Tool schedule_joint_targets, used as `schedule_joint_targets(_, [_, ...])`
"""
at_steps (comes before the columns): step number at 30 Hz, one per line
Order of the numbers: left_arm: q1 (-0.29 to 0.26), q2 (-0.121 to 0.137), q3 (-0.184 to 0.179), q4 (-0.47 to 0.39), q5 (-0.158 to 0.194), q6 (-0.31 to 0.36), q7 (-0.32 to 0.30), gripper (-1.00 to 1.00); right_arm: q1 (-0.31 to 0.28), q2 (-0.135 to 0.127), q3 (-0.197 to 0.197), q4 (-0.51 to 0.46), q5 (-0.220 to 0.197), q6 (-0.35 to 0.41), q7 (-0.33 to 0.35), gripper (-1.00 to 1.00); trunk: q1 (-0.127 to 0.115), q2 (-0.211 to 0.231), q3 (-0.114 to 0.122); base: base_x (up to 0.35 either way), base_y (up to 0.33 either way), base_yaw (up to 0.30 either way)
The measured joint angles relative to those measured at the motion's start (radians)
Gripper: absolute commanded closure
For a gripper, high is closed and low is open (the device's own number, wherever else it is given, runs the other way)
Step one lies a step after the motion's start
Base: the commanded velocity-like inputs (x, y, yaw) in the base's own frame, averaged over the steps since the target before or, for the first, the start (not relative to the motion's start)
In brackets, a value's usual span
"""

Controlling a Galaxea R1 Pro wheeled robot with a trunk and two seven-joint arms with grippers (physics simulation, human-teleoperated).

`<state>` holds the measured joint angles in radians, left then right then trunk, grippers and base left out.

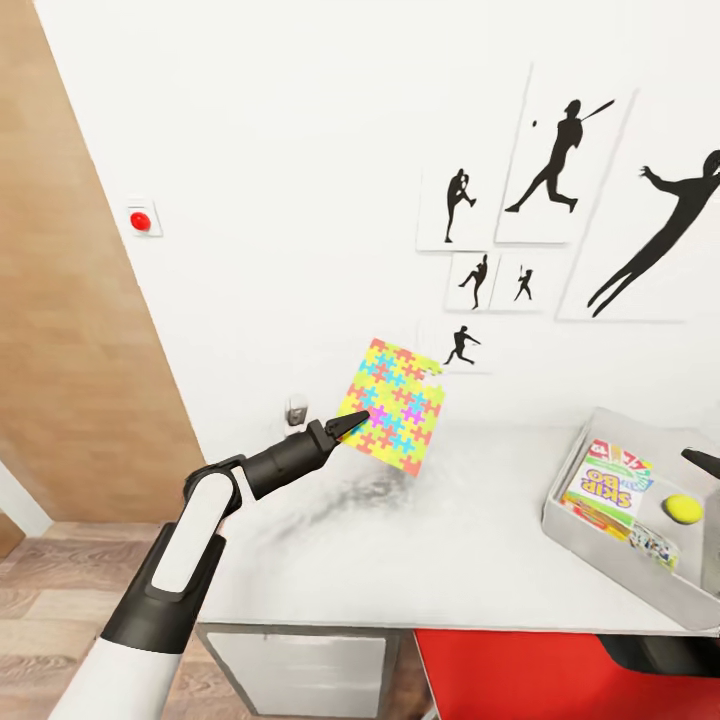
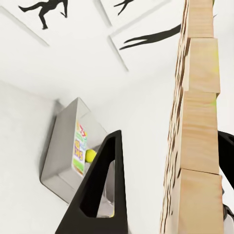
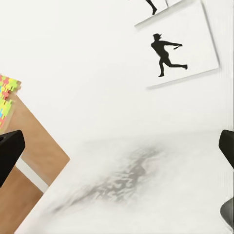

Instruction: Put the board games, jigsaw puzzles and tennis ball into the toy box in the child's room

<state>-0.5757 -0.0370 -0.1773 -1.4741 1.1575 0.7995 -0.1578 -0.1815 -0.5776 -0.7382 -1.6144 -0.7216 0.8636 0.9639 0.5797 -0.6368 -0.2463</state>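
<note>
Above the table (image 1: 400,540), left tool (image 1: 350,423) pinching jigsaw puzzle (image 1: 395,405)

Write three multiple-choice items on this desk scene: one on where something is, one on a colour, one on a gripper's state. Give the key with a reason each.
1. Where is the tennis ball?
A. on the floor
B. inside the toy box
C. in the left gripper

2. What colour is the round button on the wall?
A. red
B. blue
C. green

3. What is the left gripper doing?
A. hanging open over the desk
B. shut on the jigsaw puzzle, held up above the desk
C. shut on the Skip-Bo box

Key: 1 B, the ball lies in the bin beside the Skip-Bo box. 2 A, it shows red in the head view. 3 B, the fingers pinch the puzzle's edge and it stands clear of the desktop.
</note>
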Motion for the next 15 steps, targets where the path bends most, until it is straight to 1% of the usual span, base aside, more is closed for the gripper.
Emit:
schedule_joint_targets(6, [0.0, 0.0, 0.0, 0.0, 0.001, 0.0, -0.001, 1.0, 0.0, 0.0, -0.001, 0.001, 0.0, 0.0, -0.001, -1.0, 0.0, 0.0, 0.01, 0.063, -0.097, -0.091])
schedule_joint_targets(15, [0.0, 0.001, 0.0, 0.0, 0.0, 0.0, -0.002, 1.0, 0.0, -0.001, -0.001, 0.0, 0.0, 0.0, -0.001, -1.0, 0.0, 0.0, 0.024, 0.015, -0.023, -0.138])
